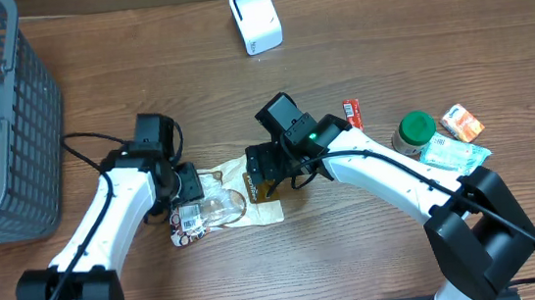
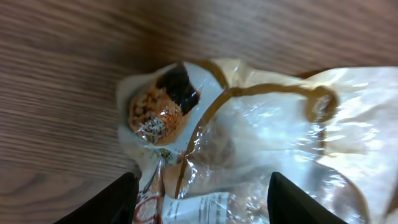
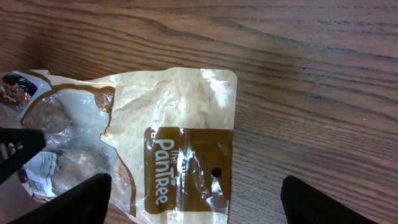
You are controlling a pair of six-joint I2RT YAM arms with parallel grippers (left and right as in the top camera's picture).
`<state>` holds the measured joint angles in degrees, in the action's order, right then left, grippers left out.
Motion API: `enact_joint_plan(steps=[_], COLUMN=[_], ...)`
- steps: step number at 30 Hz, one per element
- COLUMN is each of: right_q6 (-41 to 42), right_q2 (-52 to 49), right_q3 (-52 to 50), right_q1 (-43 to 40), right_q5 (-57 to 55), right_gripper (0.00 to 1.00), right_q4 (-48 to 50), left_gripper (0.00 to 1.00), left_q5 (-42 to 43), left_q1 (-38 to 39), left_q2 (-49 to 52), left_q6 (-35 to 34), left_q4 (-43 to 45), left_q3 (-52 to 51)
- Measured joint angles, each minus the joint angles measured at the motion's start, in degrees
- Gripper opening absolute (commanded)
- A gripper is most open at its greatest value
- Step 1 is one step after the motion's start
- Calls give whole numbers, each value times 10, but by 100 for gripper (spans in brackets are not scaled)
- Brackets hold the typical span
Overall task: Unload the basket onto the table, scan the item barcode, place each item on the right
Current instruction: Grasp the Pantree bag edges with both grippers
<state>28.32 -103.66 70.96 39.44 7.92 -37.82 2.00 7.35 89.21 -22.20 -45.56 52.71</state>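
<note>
Flat clear-and-tan PanTree snack bag (image 1: 222,206)

White shells and black joints on left arm (image 1: 116,209) and right arm (image 1: 388,173); black cable (image 1: 80,140); green light (image 1: 313,136); left claw (image 2: 202,194) and right claw (image 3: 196,196) black.

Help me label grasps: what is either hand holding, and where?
Nothing held: left hand and right hand both stand open over the snack bag on the table.

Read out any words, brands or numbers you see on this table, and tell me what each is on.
"PanTree": brown panel of the cream and clear plastic snack bag.
Too blurred to read: white sticker label on the bag.
Too small to read: red packet, orange packet.
</note>
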Motion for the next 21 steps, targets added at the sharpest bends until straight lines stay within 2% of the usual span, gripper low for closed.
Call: enact_joint_plan(steps=[6,15,21], right_q6=[0,1,2], right_q2=[0,0,0], right_q3=[0,0,0], right_q1=[0,0,0], right_q5=[0,0,0], right_gripper=[95,95,95], right_q4=[2,3,0], left_gripper=[58,57,56], left_q5=[28,51,71], left_q1=[3,21,20], left_q2=[15,82,87], left_q6=[3,3,23], left_q4=[22,41,47], left_q3=[-2,-1,3])
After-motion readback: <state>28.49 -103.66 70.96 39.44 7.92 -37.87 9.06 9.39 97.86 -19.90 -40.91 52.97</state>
